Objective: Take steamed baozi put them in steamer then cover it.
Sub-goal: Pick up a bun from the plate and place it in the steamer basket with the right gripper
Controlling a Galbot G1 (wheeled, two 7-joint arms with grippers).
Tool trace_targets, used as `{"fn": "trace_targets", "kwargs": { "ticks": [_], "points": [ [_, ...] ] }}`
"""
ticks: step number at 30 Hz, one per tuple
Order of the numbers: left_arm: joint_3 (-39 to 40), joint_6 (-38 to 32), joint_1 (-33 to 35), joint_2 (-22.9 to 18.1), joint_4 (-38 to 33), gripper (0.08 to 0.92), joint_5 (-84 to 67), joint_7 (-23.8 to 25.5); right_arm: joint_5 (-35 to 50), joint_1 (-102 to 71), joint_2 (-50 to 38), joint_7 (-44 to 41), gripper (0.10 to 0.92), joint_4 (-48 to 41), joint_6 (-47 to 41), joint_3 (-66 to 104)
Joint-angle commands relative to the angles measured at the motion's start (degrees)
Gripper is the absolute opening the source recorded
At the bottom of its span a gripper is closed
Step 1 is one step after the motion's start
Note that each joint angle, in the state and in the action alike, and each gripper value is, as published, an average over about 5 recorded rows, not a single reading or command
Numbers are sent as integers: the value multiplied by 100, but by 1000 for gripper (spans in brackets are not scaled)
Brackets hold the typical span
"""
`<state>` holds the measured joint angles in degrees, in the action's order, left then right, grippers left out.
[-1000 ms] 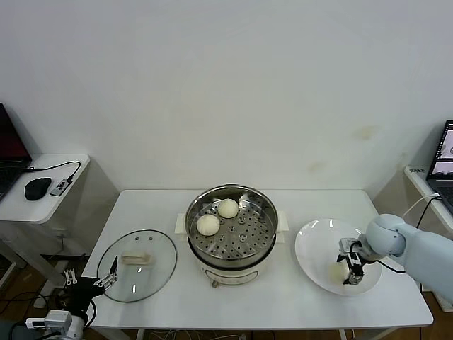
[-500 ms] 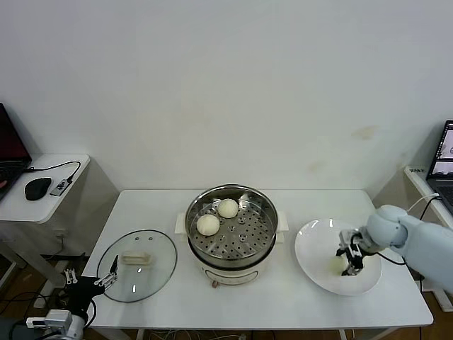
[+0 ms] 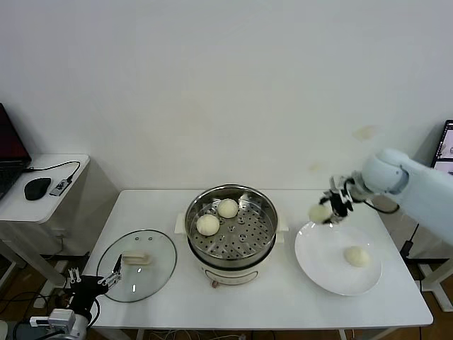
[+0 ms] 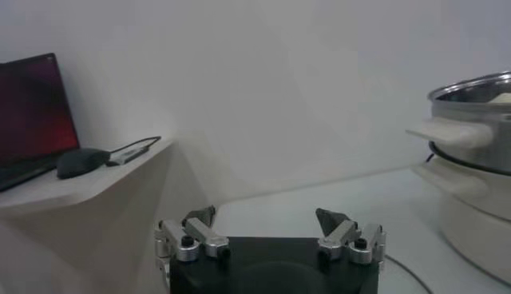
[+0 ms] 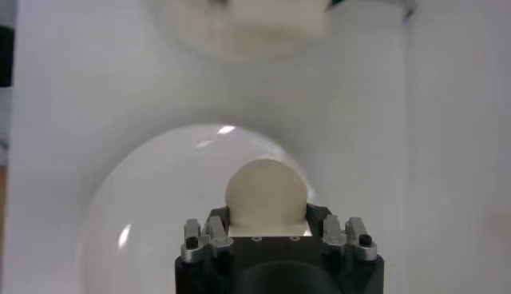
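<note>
Two cream-white baozi (image 3: 228, 208) (image 3: 208, 224) lie on the perforated tray of the steel steamer (image 3: 263, 236) at the table's middle. My right gripper (image 3: 324, 210) is shut on a third baozi (image 5: 266, 194), held in the air above the far-left rim of the white plate (image 3: 318, 258), to the right of the steamer. Another baozi (image 3: 357, 256) rests on that plate. The glass cover (image 3: 159, 268) with its cream handle lies flat left of the steamer. My left gripper (image 4: 269, 230) hangs open and empty near the table's front left corner.
A side table (image 3: 18, 208) at the far left carries a mouse (image 3: 37, 188), a cable and a laptop. Another laptop (image 3: 446, 150) shows at the right edge. The steamer's white side handle (image 4: 448, 133) shows in the left wrist view.
My right gripper has lifted a baozi off the plate and carried it up and left toward the steamer. One baozi stays on the plate. The left arm has barely moved.
</note>
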<state>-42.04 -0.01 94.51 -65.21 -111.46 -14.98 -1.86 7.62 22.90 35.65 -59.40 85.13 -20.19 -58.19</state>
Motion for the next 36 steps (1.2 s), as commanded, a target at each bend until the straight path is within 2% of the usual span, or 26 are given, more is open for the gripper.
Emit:
{"fn": "trace_targets", "kwargs": {
  "ticks": [1, 4, 8, 12, 21, 36],
  "points": [
    [51, -49, 2, -46, 39, 823, 30, -8, 799, 1430, 1136, 151, 598, 166, 146, -963],
    [67, -68, 22, -88, 22, 823, 59, -8, 791, 1326, 1423, 114, 601, 151, 473, -1106],
    [53, -67, 40, -108, -3, 823, 64, -10, 759, 1196, 1846, 13, 603, 21, 1332, -1356],
    [42, -64, 81, -172, -44, 823, 96, -11, 445, 994, 2352, 2, 609, -179, 1849, -1453],
    [-26, -81, 132, -249, -92, 823, 134, -23, -123, 806, 3100, -74, 611, -331, 2576, -1687],
    [-34, -78, 169, -321, -170, 823, 160, -51, -866, 739, 3507, -203, 619, -442, 3307, -1907]
  ]
}}
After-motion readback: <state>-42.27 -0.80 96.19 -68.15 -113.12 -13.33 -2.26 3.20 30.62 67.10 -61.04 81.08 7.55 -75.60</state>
